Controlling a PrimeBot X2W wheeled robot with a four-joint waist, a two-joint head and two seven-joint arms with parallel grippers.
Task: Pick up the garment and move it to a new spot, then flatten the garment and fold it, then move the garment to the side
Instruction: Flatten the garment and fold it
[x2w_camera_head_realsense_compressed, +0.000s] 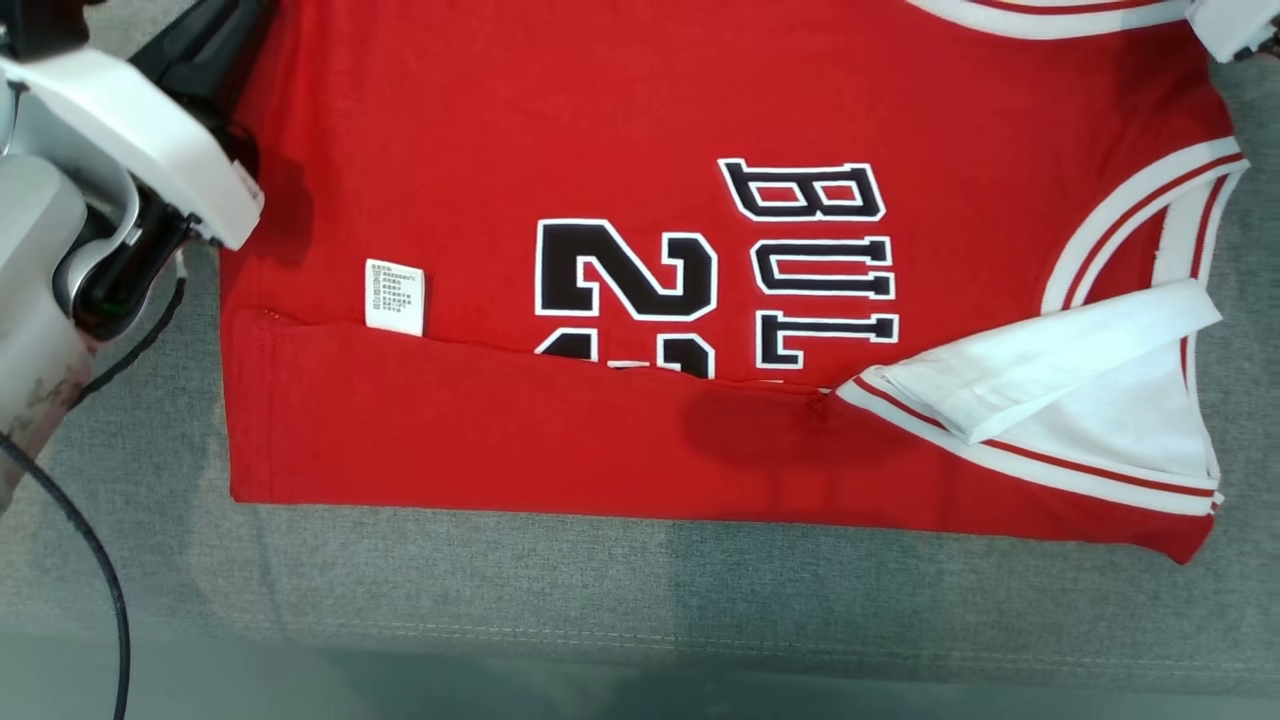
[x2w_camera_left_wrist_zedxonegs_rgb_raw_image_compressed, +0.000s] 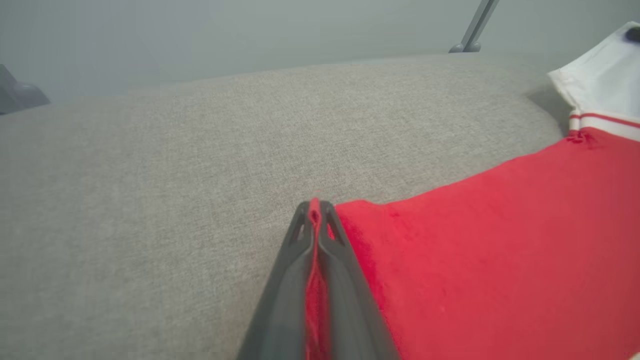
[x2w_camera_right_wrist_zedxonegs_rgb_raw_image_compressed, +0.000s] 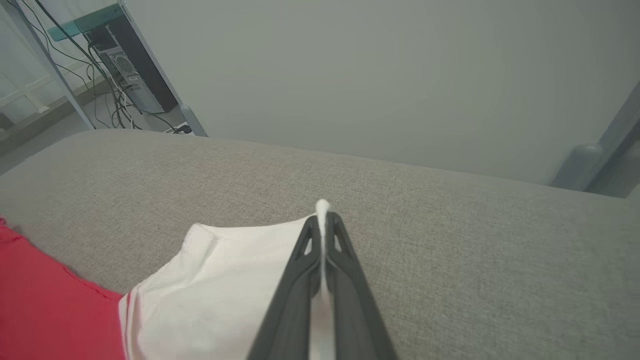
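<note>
Jersey (x2w_camera_head_realsense_compressed: 480, 120), smooth red knit, white trim

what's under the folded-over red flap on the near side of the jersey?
The jersey front. The flap cuts across the black number and lettering; their remaining parts are covered. The gray cushion lies beneath everything.

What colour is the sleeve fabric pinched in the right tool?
White: the right tool grips the white sleeve. The right wrist view shows it best.

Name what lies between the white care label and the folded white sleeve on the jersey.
Head view: black number print and BUL lettering on the red jersey, between care label and sleeve.
</note>
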